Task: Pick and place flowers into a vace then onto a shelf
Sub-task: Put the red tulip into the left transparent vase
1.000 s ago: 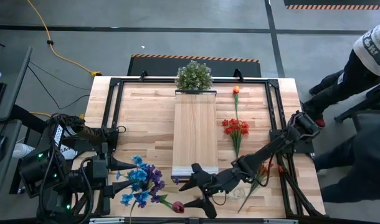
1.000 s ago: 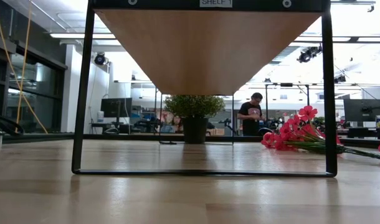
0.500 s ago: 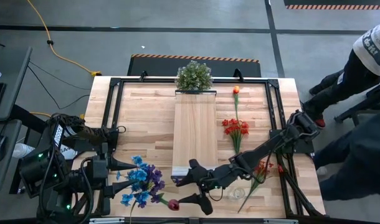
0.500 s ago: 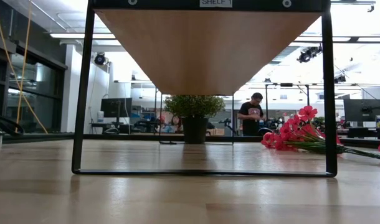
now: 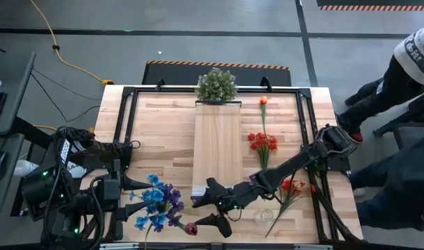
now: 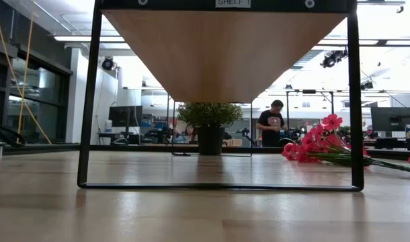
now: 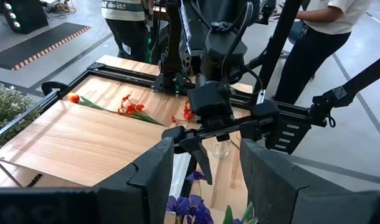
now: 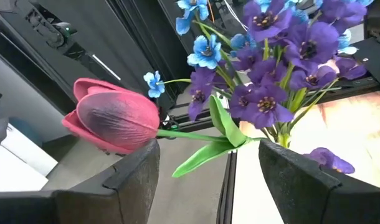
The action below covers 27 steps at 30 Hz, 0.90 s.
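A dark red tulip (image 5: 192, 228) lies near the table's front edge, next to a bunch of blue and purple flowers (image 5: 156, 203). My right gripper (image 5: 199, 211) is open. In the right wrist view its fingers stand on either side of the tulip's green stem (image 8: 190, 134) without touching it. A clear glass vase (image 5: 263, 217) stands behind the right gripper, right of the shelf's near end. The shelf (image 5: 217, 149) spans the table's middle. Bright red flowers (image 5: 263, 142), an orange tulip (image 5: 263, 101) and another red flower (image 5: 292, 186) lie to its right. My left gripper (image 5: 141, 189) waits open at the left.
A bushy green plant (image 5: 216, 85) in a dark pot stands at the shelf's far end. A black frame (image 5: 128, 118) borders the table. People stand beyond the table's right edge (image 5: 406, 83). Bare wood lies left of the shelf (image 5: 163, 132).
My right gripper has moved toward the table's left edge, closing on the dark red tulip and the blue and purple bunch, still open. The tulip's head has shifted slightly left; the other flowers have stayed where they lay.
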### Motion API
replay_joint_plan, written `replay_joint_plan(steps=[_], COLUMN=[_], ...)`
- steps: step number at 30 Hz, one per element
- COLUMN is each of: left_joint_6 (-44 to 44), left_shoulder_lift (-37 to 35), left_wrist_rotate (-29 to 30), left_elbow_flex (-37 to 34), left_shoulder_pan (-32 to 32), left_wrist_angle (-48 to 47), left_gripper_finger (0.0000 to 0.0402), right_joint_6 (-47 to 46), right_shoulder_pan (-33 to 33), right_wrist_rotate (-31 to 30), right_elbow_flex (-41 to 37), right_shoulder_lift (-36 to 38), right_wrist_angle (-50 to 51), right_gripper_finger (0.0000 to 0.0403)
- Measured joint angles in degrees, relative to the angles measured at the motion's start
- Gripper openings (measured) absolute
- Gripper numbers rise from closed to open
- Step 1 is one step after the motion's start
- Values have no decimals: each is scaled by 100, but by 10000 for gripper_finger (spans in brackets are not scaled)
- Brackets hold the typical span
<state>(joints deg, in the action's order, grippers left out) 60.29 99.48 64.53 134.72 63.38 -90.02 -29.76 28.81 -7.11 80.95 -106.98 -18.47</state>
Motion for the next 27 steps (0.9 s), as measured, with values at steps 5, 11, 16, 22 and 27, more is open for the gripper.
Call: replay_joint_plan(steps=[5, 11, 16, 22, 27], left_joint_6=[0, 0, 0, 0, 0], left_shoulder_lift=[0, 0, 0, 0, 0], left_wrist_rotate=[-2, -14, -17, -17, -15], left_elbow_flex=[0, -1, -2, -2, -2], left_shoulder_pan=[1, 1, 1, 1, 1], left_wrist_angle=[0, 0, 0, 0, 0], left_gripper_finger=[216, 216, 216, 216, 216], right_joint_6=[-2, -2, -90, -129, -153], right_shoulder_pan=[-10, -8, -6, -6, -48], right_wrist_rotate=[97, 601, 747, 612, 603], right_elbow_flex=[0, 0, 0, 0, 0], right_shoulder_lift=[0, 15, 15, 17, 26], right_wrist_angle=[-6, 1, 21, -7, -225], right_gripper_finger=[261, 261, 261, 261, 261])
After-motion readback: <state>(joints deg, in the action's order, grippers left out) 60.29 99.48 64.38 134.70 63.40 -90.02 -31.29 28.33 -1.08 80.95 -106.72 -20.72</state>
